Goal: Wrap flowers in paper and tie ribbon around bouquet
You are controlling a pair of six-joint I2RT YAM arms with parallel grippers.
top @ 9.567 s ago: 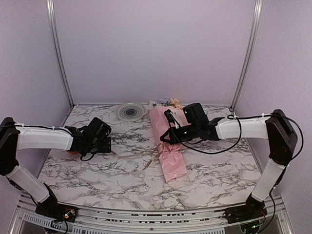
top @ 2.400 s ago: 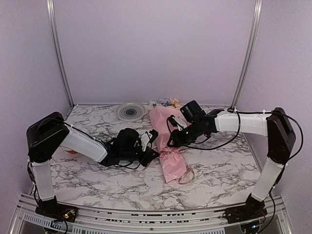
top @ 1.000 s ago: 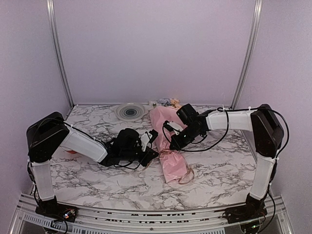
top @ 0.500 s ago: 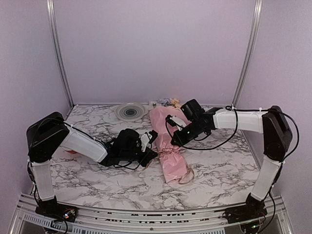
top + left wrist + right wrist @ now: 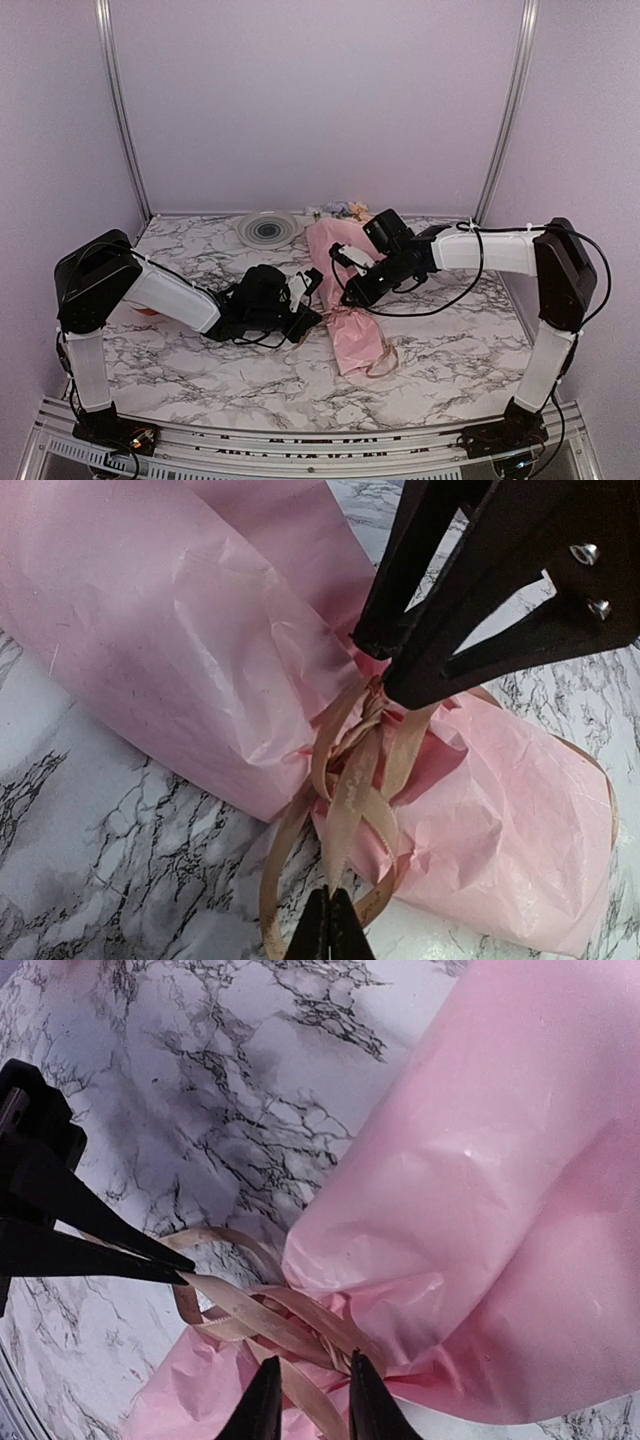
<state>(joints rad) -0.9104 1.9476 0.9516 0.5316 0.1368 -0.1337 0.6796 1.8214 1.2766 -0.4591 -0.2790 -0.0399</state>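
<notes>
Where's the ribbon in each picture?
Top external: the ribbon shows as a small tan loop by the near end of the pink bouquet, mid-table.
Left wrist: the ribbon is in the middle, crossing at the bouquet's pinched waist.
Right wrist: the ribbon is at the lower left, its strands crossing beside the bouquet.
Shared landmark: the bouquet's pinched waist.

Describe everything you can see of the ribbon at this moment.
The ribbon is a thin, flat, tan-beige strand. It circles the pinched waist of the pink paper bouquet, crossing into a loose knot with open loops that spill onto the marble table. The left gripper is shut on one strand. The right gripper, jaws slightly parted, sits at the knot with strands running between its fingers. In the top view another loop lies beside the bouquet's narrow end.
</notes>
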